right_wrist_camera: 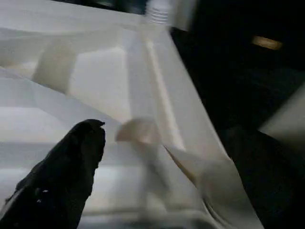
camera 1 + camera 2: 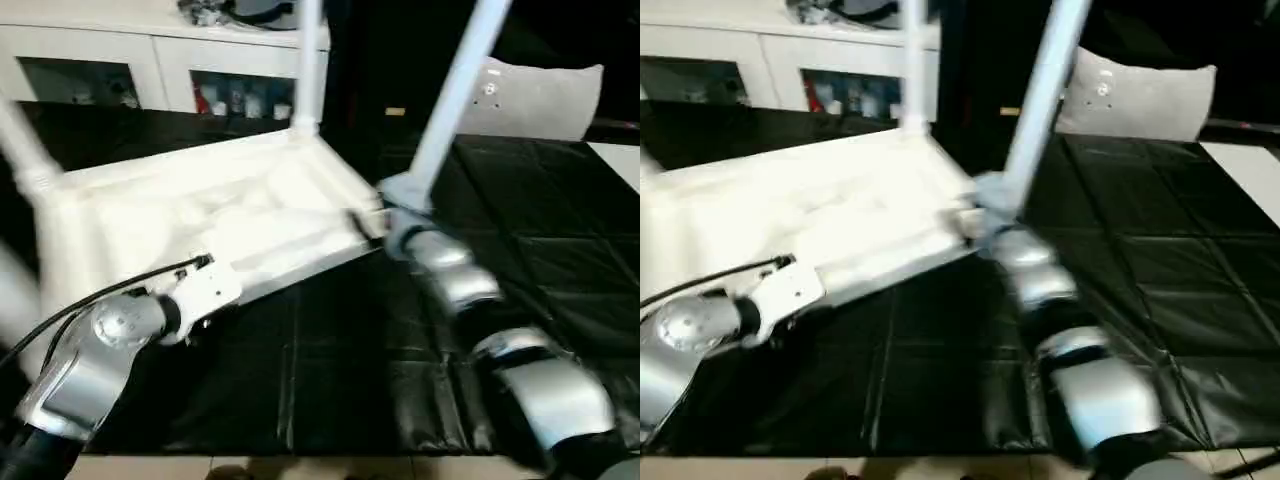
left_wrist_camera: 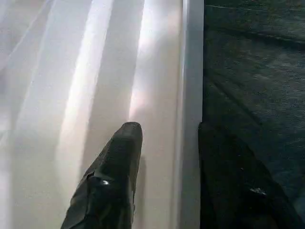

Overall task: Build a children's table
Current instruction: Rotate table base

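Observation:
The children's table lies upside down and tilted on the black cloth, its white ribbed underside [image 2: 200, 220] facing up. White legs rise from its corners: one at the back [image 2: 305, 60], one on the right [image 2: 455, 90], one on the left [image 2: 25, 150]. My left gripper [image 3: 169, 126] straddles the near rim, with one finger [image 3: 119, 157] on the ribbed inside and the other outside. A gap shows beside the rim. My right gripper [image 1: 167, 129] stands wide open around the right corner, just below the right leg's base [image 2: 400, 190].
Black quilted cloth [image 2: 330, 370] covers the work surface. A white cabinet with glass doors [image 2: 150, 60] stands behind. A pale cushion [image 2: 540, 100] lies at the back right, and a flat white board [image 2: 620, 160] shows at the right edge.

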### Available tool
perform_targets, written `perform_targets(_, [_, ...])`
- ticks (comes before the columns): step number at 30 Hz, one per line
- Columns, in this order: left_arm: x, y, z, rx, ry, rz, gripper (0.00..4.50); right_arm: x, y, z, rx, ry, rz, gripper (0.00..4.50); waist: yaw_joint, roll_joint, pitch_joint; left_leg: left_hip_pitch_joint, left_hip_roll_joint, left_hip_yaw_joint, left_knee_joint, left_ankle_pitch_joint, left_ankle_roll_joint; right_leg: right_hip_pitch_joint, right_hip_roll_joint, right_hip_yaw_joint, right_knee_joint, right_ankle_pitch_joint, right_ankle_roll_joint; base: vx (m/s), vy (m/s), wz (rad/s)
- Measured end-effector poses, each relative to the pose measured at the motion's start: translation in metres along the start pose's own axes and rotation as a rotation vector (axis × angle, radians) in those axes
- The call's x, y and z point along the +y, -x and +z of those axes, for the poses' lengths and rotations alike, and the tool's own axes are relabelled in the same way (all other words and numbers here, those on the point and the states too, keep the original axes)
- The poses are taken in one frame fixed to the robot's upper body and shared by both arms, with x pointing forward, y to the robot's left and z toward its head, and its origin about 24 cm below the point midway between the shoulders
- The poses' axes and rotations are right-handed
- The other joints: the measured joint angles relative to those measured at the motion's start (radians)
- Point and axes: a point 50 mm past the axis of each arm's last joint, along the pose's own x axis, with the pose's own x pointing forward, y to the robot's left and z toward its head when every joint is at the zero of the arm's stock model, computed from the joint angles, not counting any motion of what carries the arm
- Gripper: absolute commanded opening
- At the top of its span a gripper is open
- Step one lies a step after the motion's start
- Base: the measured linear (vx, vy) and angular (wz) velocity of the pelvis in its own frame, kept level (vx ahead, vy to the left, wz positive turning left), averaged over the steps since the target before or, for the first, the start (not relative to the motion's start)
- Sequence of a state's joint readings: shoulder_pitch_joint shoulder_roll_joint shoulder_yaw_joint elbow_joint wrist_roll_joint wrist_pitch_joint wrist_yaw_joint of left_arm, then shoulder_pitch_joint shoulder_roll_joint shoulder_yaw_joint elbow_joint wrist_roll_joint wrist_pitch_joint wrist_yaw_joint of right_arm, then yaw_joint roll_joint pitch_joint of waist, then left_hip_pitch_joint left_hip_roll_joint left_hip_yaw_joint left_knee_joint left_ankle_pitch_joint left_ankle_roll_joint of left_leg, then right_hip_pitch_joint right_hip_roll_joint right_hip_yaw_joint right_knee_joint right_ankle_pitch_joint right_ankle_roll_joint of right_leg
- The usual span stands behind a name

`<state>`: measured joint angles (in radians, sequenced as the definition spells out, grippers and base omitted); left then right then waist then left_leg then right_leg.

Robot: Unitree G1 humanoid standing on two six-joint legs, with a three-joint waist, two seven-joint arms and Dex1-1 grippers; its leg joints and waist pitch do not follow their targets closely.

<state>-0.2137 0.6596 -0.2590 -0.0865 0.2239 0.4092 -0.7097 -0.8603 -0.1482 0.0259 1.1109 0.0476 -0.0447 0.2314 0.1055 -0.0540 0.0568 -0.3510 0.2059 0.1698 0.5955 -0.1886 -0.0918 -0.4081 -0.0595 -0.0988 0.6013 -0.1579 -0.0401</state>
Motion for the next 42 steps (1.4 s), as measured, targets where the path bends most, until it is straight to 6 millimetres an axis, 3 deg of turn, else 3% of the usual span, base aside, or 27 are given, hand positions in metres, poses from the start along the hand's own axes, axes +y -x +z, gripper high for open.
perform_targets(9, [0.004, -0.014, 0.006, -0.039, -0.051, 0.034, 2.13, -0.064, 0.021, -0.01, 0.039, -0.035, -0.216, 4.5, 0.005, 0.0, 0.0, -0.001, 0.0, 0.0, 0.001, 0.0, 0.0, 0.0, 0.0, 0.0, 0.002, -0.001, 0.002, 0.0, 0.0, 0.0])
perform_targets(15, [0.002, -0.02, 0.018, -0.138, -0.016, 0.071, 2.13, -0.081, 0.031, -0.018, 0.038, -0.037, -0.266, 4.5, -0.003, 0.0, 0.0, -0.001, 0.0, 0.001, 0.002, 0.0, 0.0, -0.002, 0.0, 0.001, 0.009, -0.006, -0.002, 0.0, 0.0, 0.0])
perform_targets(19, [-0.005, -0.029, 0.026, -0.246, 0.135, 0.143, 2.13, -0.086, 0.04, -0.035, 0.064, -0.049, -0.299, 4.5, -0.004, 0.0, 0.0, -0.001, 0.001, 0.001, 0.003, 0.0, 0.0, -0.002, 0.0, 0.001, 0.009, -0.009, 0.002, 0.0, 0.0, 0.0])
perform_targets(23, [-0.007, -0.028, 0.036, -0.381, 0.296, 0.24, 2.13, -0.079, 0.046, -0.049, 0.063, -0.057, -0.28, 4.5, -0.019, 0.0, 0.0, -0.002, 0.001, 0.001, 0.003, 0.0, 0.0, -0.002, 0.0, 0.001, 0.01, -0.009, 0.002, 0.0, 0.0, 0.0])
perform_targets(26, [-0.014, -0.022, 0.044, -0.496, 0.408, 0.231, 2.4, -0.069, 0.045, -0.046, 0.021, -0.077, -0.217, 4.5, -0.035, -0.001, 0.0, -0.005, 0.001, 0.001, 0.003, 0.0, 0.0, -0.004, 0.0, 0.001, 0.01, -0.009, 0.002, 0.0, 0.0, 0.0])
perform_targets(29, [-0.025, -0.011, 0.04, -0.527, 0.447, 0.214, 2.58, -0.055, 0.045, -0.037, -0.055, -0.105, -0.131, 4.5, -0.046, -0.001, 0.0, -0.007, 0.001, 0.001, 0.003, 0.0, 0.001, -0.006, 0.001, 0.0, 0.01, -0.009, 0.003, 0.0, 0.0, 0.0])
perform_targets(32, [-0.037, -0.008, 0.03, -0.505, 0.494, 0.224, 2.88, -0.046, 0.045, -0.038, -0.07, -0.119, -0.081, 4.5, -0.043, -0.003, -0.001, -0.009, 0.001, 0.001, 0.004, 0.0, 0.001, -0.011, 0.001, 0.0, 0.009, -0.009, 0.003, 0.0, 0.0, 0.0])
perform_targets(35, [-0.043, 0.004, 0.021, -0.51, 0.562, 0.341, 3.15, -0.029, 0.049, -0.039, -0.1, -0.137, -0.005, 4.5, -0.043, -0.006, -0.002, -0.014, 0.002, 0.0, 0.004, -0.001, 0.002, -0.01, 0.001, 0.0, 0.009, -0.01, 0.004, 0.0, 0.0, 0.0])
perform_targets(38, [-0.044, 0.017, 0.015, -0.503, 0.598, 0.447, 3.37, -0.011, 0.05, -0.039, -0.109, -0.146, 0.086, 4.5, -0.043, -0.007, -0.002, -0.014, 0.001, 0.0, 0.004, -0.001, 0.002, -0.01, 0.001, 0.0, 0.008, -0.01, 0.004, 0.0, 0.0, 0.0])
perform_targets(42, [-0.044, 0.028, 0.01, -0.498, 0.611, 0.508, 3.66, -0.002, 0.052, -0.036, -0.114, -0.132, 0.135, 4.5, -0.038, -0.009, -0.002, -0.014, 0.001, 0.0, 0.004, -0.001, 0.002, -0.009, 0.001, 0.0, 0.006, -0.01, 0.004, 0.0, 0.0, 0.0])
